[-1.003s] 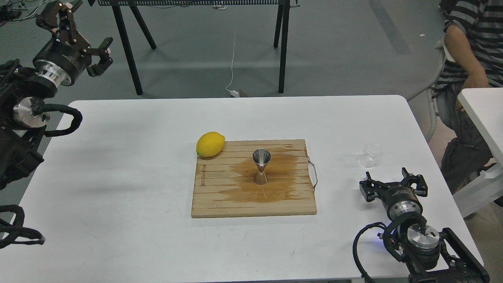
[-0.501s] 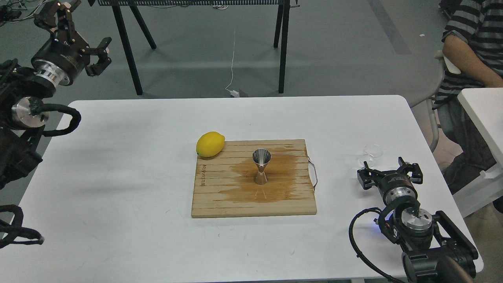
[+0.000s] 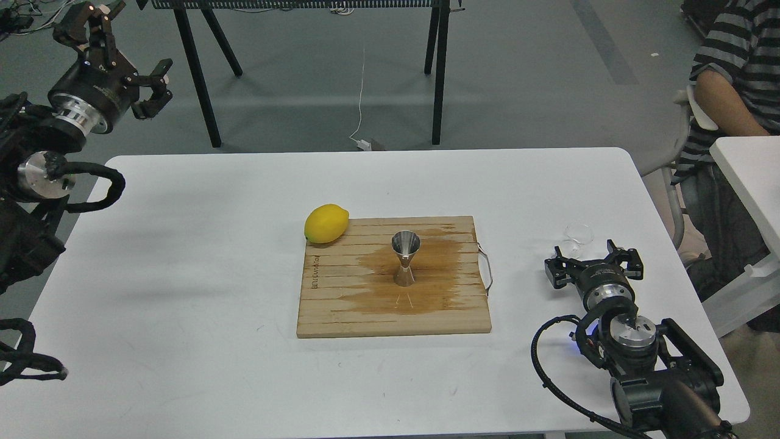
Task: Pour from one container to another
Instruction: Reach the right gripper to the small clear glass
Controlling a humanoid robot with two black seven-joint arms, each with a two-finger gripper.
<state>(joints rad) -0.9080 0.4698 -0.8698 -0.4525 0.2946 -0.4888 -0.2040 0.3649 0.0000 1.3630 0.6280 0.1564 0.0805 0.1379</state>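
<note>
A small clear cup (image 3: 577, 237) stands on the white table (image 3: 183, 256) at the right, just beyond my right gripper (image 3: 592, 262). That gripper is open, its two fingers spread on either side of the cup's near wall, nothing held. The steel hourglass jigger (image 3: 405, 258) stands upright in the middle of a wooden board (image 3: 341, 305), on a dark wet stain. My left gripper (image 3: 119, 58) hangs open high at the far left, off the table's edge and far from both.
A yellow lemon (image 3: 326, 223) lies at the board's far left corner. The board has a metal handle (image 3: 485, 268) on its right side. A seated person (image 3: 725, 91) and another white table (image 3: 752, 177) are at the right. Black trestle legs (image 3: 201, 73) stand behind.
My right arm has moved forward and a little left, bringing its open gripper up to the clear cup. The left arm has barely shifted. The person at the right moved an arm.
</note>
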